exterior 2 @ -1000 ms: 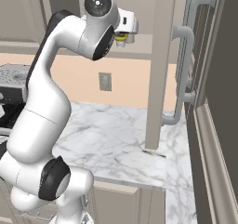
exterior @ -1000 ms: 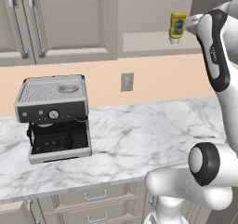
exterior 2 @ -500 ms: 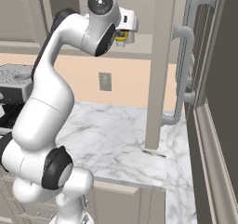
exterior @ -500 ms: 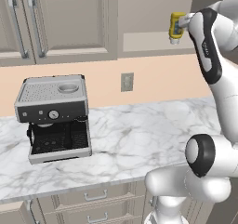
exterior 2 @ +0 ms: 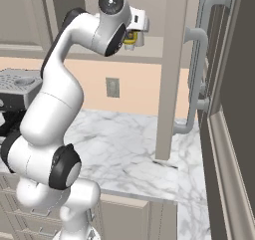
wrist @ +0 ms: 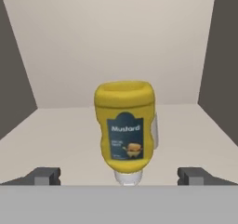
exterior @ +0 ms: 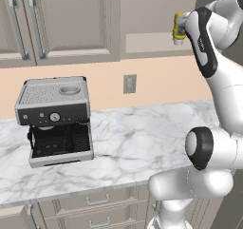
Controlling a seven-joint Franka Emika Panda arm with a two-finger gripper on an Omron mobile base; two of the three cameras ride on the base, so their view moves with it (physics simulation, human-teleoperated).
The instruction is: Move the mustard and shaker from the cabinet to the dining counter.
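Open, empty gripper (wrist: 119, 175) faces the mustard (wrist: 124, 125) on the cabinet (wrist: 56, 139) shelf; nothing moved to the counter yet.

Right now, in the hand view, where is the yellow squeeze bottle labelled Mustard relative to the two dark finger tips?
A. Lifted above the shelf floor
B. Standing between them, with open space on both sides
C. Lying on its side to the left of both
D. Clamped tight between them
B: the yellow mustard bottle stands on the cabinet shelf, centred in the wide-open gripper, with clear gaps to each finger tip.
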